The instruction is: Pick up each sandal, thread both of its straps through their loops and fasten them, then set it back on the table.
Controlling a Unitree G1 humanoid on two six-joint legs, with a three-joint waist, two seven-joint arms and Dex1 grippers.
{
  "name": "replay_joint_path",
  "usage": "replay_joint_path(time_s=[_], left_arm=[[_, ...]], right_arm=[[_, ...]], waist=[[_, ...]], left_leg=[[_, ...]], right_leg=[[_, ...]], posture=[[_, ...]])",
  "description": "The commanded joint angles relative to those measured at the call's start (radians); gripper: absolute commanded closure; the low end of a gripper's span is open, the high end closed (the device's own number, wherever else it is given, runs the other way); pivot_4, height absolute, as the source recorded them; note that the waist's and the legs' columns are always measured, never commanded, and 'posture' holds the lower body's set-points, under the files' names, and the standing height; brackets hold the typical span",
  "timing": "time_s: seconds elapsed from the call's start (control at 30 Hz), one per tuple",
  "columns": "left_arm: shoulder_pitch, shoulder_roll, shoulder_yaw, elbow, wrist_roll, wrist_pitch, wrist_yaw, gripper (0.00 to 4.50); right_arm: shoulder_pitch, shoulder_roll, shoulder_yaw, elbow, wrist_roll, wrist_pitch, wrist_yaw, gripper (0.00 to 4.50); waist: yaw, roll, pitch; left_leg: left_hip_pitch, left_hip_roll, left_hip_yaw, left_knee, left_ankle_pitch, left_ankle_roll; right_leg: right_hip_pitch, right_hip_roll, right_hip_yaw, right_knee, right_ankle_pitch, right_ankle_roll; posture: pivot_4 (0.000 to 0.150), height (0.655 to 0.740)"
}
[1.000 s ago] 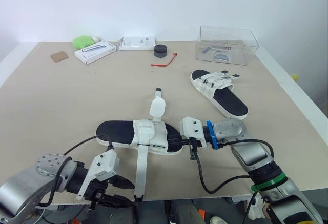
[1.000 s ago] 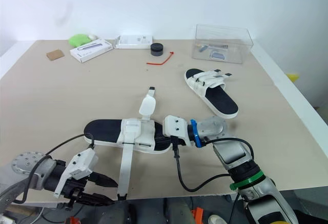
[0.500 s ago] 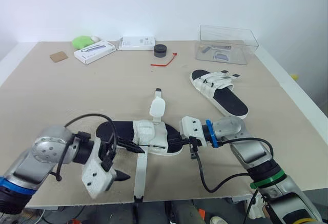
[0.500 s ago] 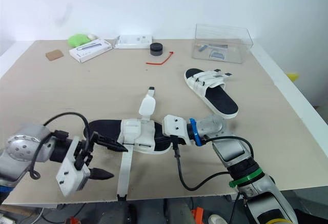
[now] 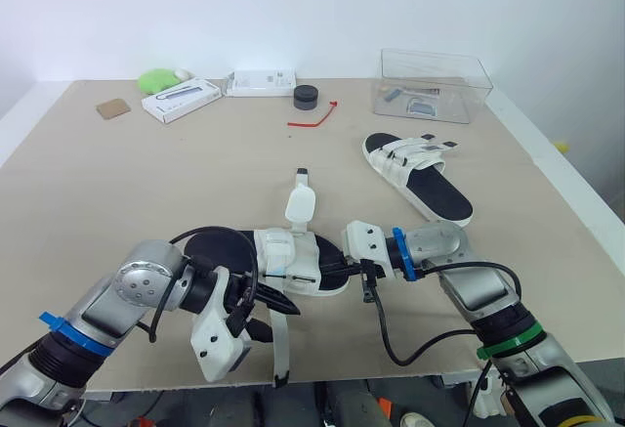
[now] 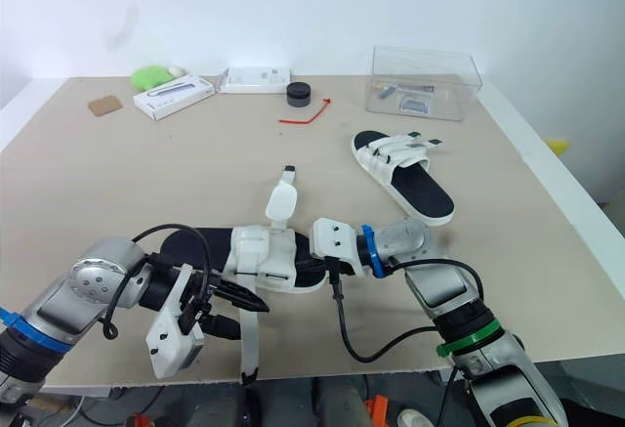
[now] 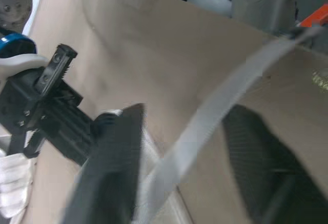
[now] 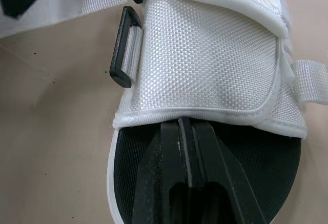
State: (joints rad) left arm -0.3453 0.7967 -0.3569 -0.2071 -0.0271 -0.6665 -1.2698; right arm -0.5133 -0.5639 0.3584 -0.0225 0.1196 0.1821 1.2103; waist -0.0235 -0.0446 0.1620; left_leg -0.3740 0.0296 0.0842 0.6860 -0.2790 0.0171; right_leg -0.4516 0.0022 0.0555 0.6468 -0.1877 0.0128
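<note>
Shifted inward to the near sandal (image 5: 290, 255) at the table's (image 5: 117, 183) front edge: left gripper (image 5: 273, 318), fingers apart, astride its loose strap (image 5: 279, 349), strap end indistinct. Right gripper (image 5: 330, 269): fingers together, tips hidden under the upper. Second sandal (image 5: 418, 175) well apart.

Lab bench, plain beige table (image 5: 98, 183), white wall (image 5: 293, 7), clear plastic box (image 5: 435, 80)

The left arm is bending inward, its black two-fingered left claw (image 5: 276, 318) holding its fingers apart, while the right claw (image 8: 185, 127) is pointing toward it, fingers pressing together.
</note>
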Motion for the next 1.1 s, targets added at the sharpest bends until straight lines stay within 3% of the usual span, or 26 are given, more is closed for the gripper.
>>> replay_joint_path(time_s=[0.03,0.1,0.3,0.6,0.8,1.1], left_arm=[[-0.022,-0.006,0.007,-0.008,-0.038,0.039,0.021,3.65],[-0.02,-0.011,0.026,-0.011,-0.093,0.121,0.032,4.36],[-0.002,-0.046,0.133,-0.064,-0.384,0.631,0.161,4.36],[0.014,-0.124,0.286,-0.075,-0.763,1.162,0.308,4.36],[-0.015,-0.171,0.357,-0.015,-0.838,1.291,0.353,4.36],[-0.052,-0.239,0.389,0.072,-0.809,1.324,0.381,4.36]], right_arm=[[0.009,-0.014,0.006,-0.002,-0.019,0.008,-0.004,4.5],[0.01,-0.014,0.007,-0.002,-0.02,0.008,-0.003,4.5],[0.01,-0.016,0.007,-0.001,-0.022,0.004,-0.004,4.5],[0.008,-0.017,0.008,0.007,-0.027,-0.009,-0.001,4.5],[0.009,-0.022,0.006,0.007,-0.031,-0.016,0.0,4.5],[0.018,-0.029,0.006,-0.005,-0.033,-0.019,-0.006,4.5]], waist=[[0.0,0.0,0.0],[0.0,0.0,0.0],[0.0,0.0,0.0],[0.0,0.0,0.0],[0.0,0.0,0.0],[0.0,-0.001,0.0]], left_leg=[[0.0,0.0,0.0,0.0,0.0,0.0],[0.0,0.0,0.0,0.0,0.0,0.0],[0.0,0.0,0.0,0.0,0.0,0.0],[0.0,0.0,-0.001,0.0,0.0,0.0],[0.0,-0.001,-0.002,0.0,0.0,0.0],[0.0,-0.001,-0.002,0.001,0.0,0.0]], right_leg=[[0.0,0.0,0.0,0.0,0.0,0.0],[0.0,0.0,0.0,0.0,0.0,0.0],[0.0,0.0,0.0,0.0,0.001,0.002],[0.0,0.001,0.0,0.0,0.001,0.003],[0.0,0.001,0.0,0.0,0.001,0.003],[0.001,0.0,0.0,0.0,0.001,0.003]], posture=[[0.15,0.74],[0.15,0.74],[0.15,0.74],[0.15,0.74],[0.15,0.74],[0.15,0.74]])
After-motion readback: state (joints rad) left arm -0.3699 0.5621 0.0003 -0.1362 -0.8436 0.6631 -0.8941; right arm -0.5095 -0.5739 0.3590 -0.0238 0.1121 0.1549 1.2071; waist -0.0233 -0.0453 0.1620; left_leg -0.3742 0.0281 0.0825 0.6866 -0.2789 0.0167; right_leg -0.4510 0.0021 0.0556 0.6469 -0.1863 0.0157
